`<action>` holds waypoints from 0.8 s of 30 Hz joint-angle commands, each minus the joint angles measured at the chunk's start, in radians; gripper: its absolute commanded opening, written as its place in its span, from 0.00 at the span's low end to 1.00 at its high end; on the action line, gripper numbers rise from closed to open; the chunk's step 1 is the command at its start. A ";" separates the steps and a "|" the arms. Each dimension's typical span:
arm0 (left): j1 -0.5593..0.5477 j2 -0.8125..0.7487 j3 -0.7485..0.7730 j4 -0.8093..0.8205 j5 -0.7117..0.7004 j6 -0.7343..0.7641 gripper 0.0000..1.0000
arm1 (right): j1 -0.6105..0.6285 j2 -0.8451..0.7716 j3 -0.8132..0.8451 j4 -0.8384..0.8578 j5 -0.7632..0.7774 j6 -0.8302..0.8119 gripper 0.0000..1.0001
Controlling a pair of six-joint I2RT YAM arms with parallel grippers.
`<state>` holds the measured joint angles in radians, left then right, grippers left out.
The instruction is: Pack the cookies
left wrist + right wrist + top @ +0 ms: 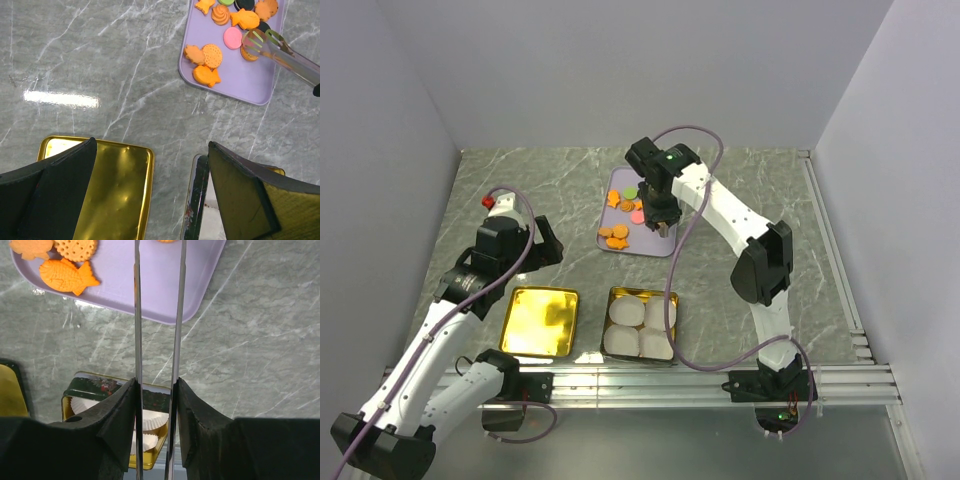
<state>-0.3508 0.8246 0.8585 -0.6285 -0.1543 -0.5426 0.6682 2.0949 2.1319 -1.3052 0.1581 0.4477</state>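
The right pincer (156,386) squeezes thin metal tongs (137,315) (their tips run off the top here). The right arm (720,205) reaches out over the purple tray (240,85) where the cookies (212,55) lie. The left pincer (151,146) hangs wide open above the counter (100,60), half hiding the tin (197,200).

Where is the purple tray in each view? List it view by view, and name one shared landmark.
Top external: purple tray mid-table, centre of picture.
Left wrist: upper right, cookies on it.
Right wrist: top edge, behind the tongs.
Shared landmark: the tin of white paper cups, just nearer than the tray.
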 commanded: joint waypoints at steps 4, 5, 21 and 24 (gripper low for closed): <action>0.007 -0.005 0.002 0.044 0.024 0.013 0.99 | 0.008 -0.165 0.048 -0.043 0.023 0.014 0.35; 0.009 -0.007 0.002 0.044 0.027 0.013 0.99 | 0.007 -0.180 0.043 -0.043 0.017 0.017 0.35; 0.012 -0.007 -0.007 0.061 0.082 0.030 0.99 | 0.085 -0.640 -0.432 0.040 -0.219 0.069 0.31; 0.012 -0.002 -0.007 0.059 0.084 0.032 0.99 | 0.164 -0.708 -0.483 0.073 -0.255 0.097 0.31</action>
<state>-0.3435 0.8291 0.8543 -0.6029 -0.0902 -0.5346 0.7631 1.4525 1.6798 -1.3060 -0.0238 0.5095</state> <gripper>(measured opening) 0.995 0.413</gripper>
